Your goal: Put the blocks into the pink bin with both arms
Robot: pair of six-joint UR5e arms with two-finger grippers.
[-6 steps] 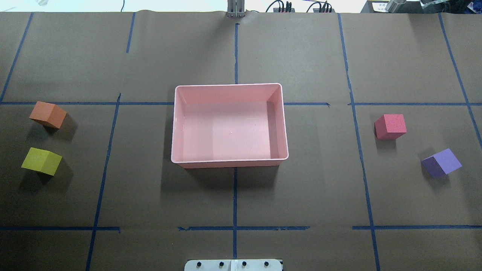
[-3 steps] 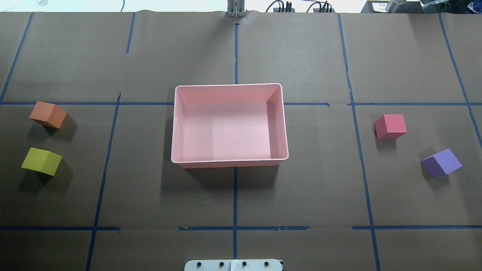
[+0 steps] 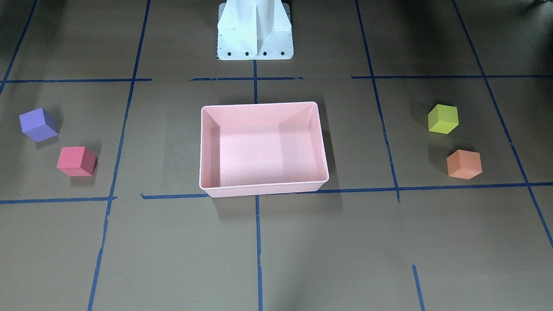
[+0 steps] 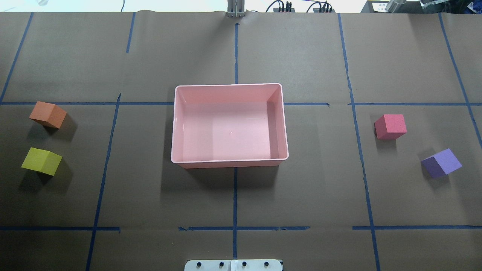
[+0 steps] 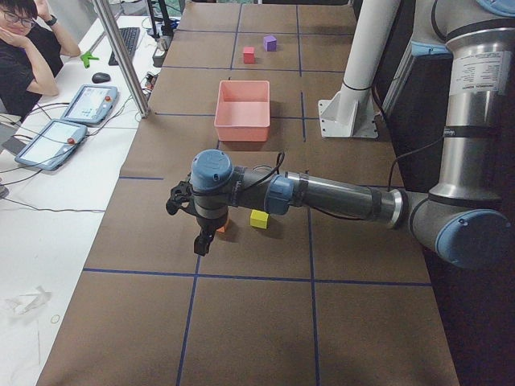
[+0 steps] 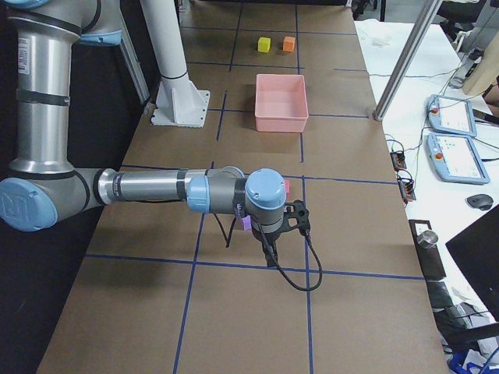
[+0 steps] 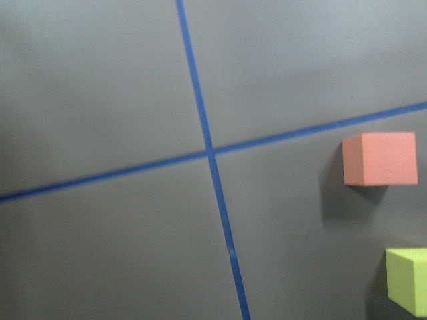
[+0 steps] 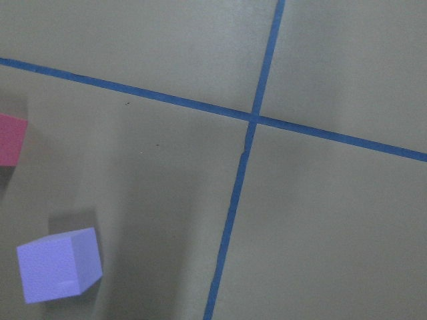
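Observation:
The pink bin stands empty at the table's middle. The orange block and the yellow-green block lie far left; both show at the right edge of the left wrist view, orange block above yellow-green block. The red block and the purple block lie far right. The purple block shows low left in the right wrist view. My left gripper hangs over bare table, outward of the orange block; my right gripper hangs over bare table, outward of the purple block. I cannot tell whether either is open.
The white pedestal base stands at the robot's side of the table. Blue tape lines grid the brown table cover. An operator sits beyond the far table edge, with tablets beside him.

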